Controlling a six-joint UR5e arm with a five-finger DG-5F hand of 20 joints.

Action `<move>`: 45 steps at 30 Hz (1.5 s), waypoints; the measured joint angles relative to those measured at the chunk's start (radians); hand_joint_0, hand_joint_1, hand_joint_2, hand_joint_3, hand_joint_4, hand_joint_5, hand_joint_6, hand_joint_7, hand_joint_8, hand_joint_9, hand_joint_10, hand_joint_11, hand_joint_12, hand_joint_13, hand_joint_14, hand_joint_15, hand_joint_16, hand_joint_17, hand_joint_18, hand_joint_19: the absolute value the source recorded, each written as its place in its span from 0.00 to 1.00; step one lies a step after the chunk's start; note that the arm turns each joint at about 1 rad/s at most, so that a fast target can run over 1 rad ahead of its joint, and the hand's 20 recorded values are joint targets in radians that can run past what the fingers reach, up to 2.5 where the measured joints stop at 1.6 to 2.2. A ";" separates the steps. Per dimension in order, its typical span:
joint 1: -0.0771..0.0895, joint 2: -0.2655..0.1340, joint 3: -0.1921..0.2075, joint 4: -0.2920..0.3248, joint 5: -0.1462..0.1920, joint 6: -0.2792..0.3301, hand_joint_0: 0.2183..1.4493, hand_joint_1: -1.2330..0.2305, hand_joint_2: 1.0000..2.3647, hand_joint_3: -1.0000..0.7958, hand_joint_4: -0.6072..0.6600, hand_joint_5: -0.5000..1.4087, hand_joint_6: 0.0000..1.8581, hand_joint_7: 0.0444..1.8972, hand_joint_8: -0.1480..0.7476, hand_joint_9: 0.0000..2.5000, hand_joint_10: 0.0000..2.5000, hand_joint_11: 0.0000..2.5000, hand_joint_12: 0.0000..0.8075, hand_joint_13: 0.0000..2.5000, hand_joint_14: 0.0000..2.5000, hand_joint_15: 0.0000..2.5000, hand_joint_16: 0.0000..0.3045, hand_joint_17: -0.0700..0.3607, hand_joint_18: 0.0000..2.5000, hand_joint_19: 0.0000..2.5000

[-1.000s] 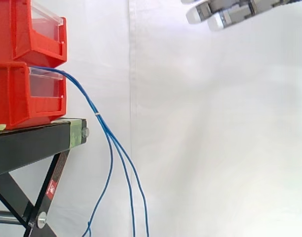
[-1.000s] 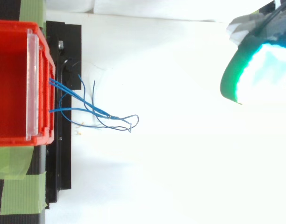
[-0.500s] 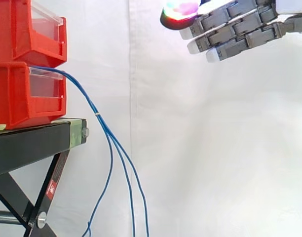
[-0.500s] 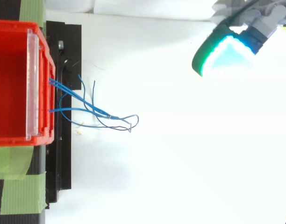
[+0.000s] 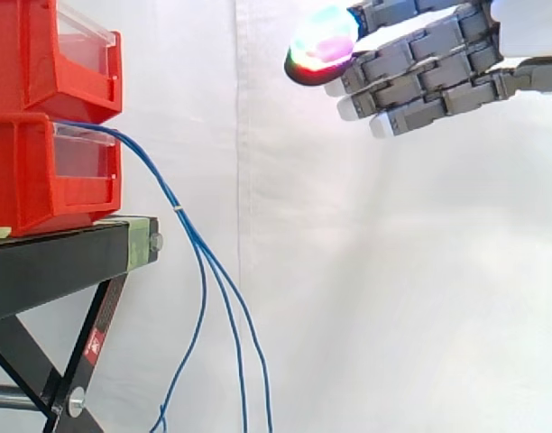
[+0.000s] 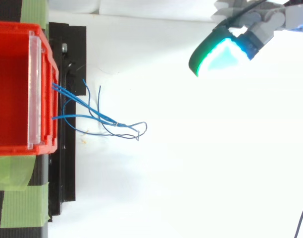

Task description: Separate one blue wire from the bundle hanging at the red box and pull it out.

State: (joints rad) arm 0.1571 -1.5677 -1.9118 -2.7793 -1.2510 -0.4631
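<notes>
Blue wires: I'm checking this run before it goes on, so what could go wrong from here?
1. The blue wires run close together where they leave the lower red box, and they cross one another in the top view, so the thick fingertip pads may catch more than one.
2. The hand, open, is high up and well apart from the wires; a misjudged approach may brush the bundle and set it swinging.

We watch the hand (image 5: 438, 72) push further in from the right and dip a touch lower, still well clear of the wires (image 5: 204, 271). From above, its glowing pad (image 6: 218, 52) has slid left too.
</notes>
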 measured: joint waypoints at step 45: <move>0.038 -0.221 -0.151 0.507 0.216 -0.106 0.23 0.48 0.00 0.28 0.66 0.14 0.27 0.36 0.44 0.06 0.00 0.00 0.45 0.00 0.00 0.02 0.20 0.48 0.00 0.11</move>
State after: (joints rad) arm 0.1946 -1.7886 -2.0627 -2.2718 -1.0355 -0.5692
